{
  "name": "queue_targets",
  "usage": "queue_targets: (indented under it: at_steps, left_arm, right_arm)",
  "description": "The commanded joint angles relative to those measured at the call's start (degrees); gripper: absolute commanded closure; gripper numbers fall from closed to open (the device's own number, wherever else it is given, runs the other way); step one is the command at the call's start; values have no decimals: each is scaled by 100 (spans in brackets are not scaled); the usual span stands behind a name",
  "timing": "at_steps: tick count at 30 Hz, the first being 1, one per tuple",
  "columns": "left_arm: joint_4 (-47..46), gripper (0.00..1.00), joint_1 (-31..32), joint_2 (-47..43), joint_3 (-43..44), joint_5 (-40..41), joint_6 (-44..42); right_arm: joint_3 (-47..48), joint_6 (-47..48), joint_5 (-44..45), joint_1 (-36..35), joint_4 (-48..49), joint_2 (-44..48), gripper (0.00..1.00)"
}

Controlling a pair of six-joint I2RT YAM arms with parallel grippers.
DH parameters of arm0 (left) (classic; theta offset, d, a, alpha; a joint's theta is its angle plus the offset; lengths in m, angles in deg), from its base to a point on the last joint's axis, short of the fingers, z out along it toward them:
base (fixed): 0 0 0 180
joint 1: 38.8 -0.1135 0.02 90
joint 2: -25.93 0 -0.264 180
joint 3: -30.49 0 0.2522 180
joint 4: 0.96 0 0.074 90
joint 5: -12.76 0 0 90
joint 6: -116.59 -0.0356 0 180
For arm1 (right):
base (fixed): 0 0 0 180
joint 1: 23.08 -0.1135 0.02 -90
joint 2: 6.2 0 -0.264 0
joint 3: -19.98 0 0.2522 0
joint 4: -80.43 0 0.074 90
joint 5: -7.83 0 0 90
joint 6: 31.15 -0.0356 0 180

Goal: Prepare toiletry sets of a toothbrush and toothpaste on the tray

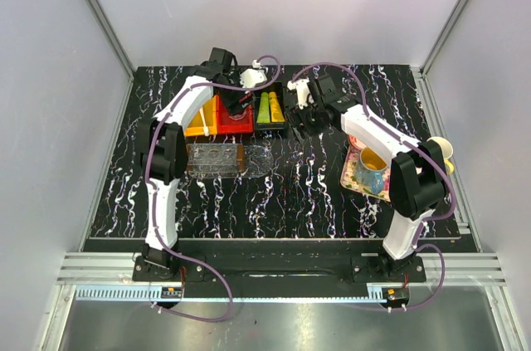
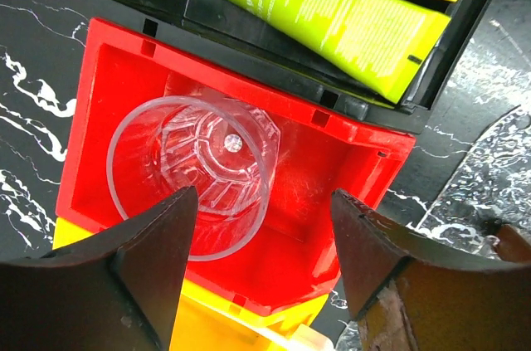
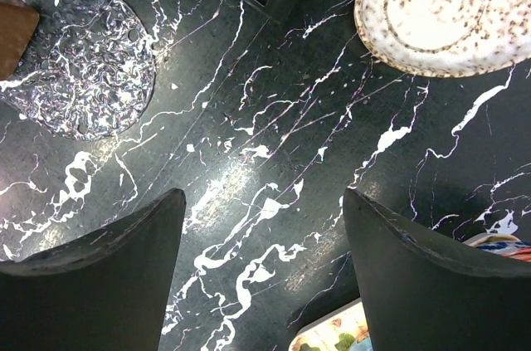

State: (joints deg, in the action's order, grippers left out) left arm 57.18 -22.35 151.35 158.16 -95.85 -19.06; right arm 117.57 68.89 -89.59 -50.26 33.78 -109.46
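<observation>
From above, the left fingers (image 1: 238, 107) hang over the red bin (image 1: 232, 121), but the arm hides how wide they stand. The right fingers (image 1: 297, 119) sit just right of the black bin (image 1: 271, 125) and are equally hard to read. The toothbrush (image 1: 202, 129) lies as a thin white stick in the orange-yellow bin (image 1: 197, 119). The green toothpaste (image 1: 263, 108) and yellow toothpaste (image 1: 275, 107) lie side by side in the black bin. The clear tray (image 1: 217, 160) lies nearer the arms, apart from the bins.

The left wrist view settles it: the left fingers are spread wide and grasp nothing. Below them a clear cup (image 2: 195, 177) stands in the red bin, a thing the arm covers from above. One fingertip overlaps its rim; contact cannot be told. Both tubes are cut off by the frame's top edge.

The right wrist view shows the right fingers released and wide apart over the bare table (image 3: 274, 143). The tray's rounded end lies at the left. A speckled plate (image 3: 448, 11) is cropped at the upper right.
</observation>
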Motion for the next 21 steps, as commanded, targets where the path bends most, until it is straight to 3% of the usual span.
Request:
queue_targets:
  at_steps: [1,12,21]
  left_arm:
    - [71,31,-19,113,351,129,-357]
    - [71,39,-19,518,589,288,-568]
    - [36,54,-10,571,510,270,-621]
  right_arm:
    - [-16,59,-233,37,28,149,18]
    - [-86,59,-207,90,63,113,19]
    - [-121,77,-181,125,98,105,19]
